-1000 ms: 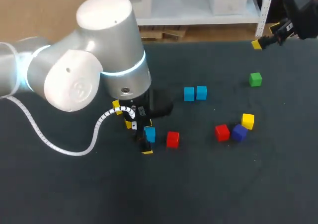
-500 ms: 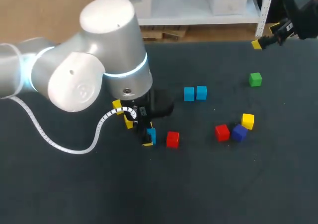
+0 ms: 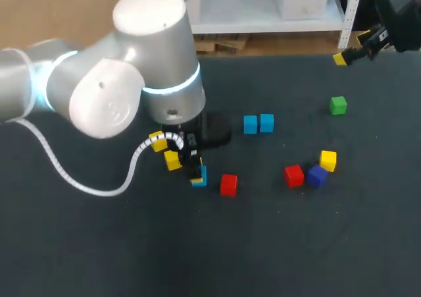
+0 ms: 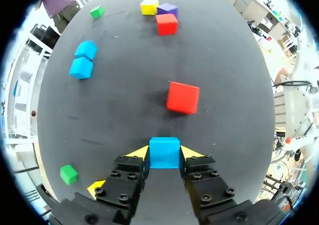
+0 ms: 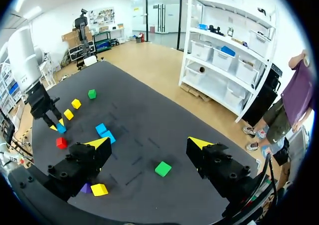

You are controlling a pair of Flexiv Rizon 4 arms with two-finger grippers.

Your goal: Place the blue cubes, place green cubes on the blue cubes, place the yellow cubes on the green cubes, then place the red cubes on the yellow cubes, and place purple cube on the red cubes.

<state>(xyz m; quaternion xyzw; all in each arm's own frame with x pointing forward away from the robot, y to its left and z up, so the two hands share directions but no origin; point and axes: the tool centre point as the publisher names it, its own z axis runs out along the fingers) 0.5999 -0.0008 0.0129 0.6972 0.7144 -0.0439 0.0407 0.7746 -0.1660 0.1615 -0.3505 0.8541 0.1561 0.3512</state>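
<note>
1. Left gripper (image 4: 164,154) first: narrowed down and pinching a blue cube (image 4: 164,157) by two opposite faces, one yellow tip flat on each side. Probably gripped square like that for a clean, straight set-down. No telling whether lifted off the table (image 4: 224,85) or resting on it.
2. Just beside that gripper, a near green cube (image 4: 69,174) and two near yellow cubes (image 4: 95,187), lying loose. Stock for later layers, presumably.
3. Just ahead, a near red cube (image 4: 182,97), apart from the blue cube. Worth steering around.
4. Further out, a blue pair (image 4: 83,59) touching side by side. Looks like the start of the base row, so a likely destination for the blue cube, right beside them.
5. Beyond that, a far red cube (image 4: 166,24), purple cube (image 4: 168,9) and far yellow cube (image 4: 149,6) bunched close together, plus a far green cube (image 4: 97,11) off on its own.
6. Right gripper (image 5: 149,144) way off at the far corner, spread wide with nothing between the fingers, hanging near that far green cube. Parked clear of the left arm's work, most likely.
</note>
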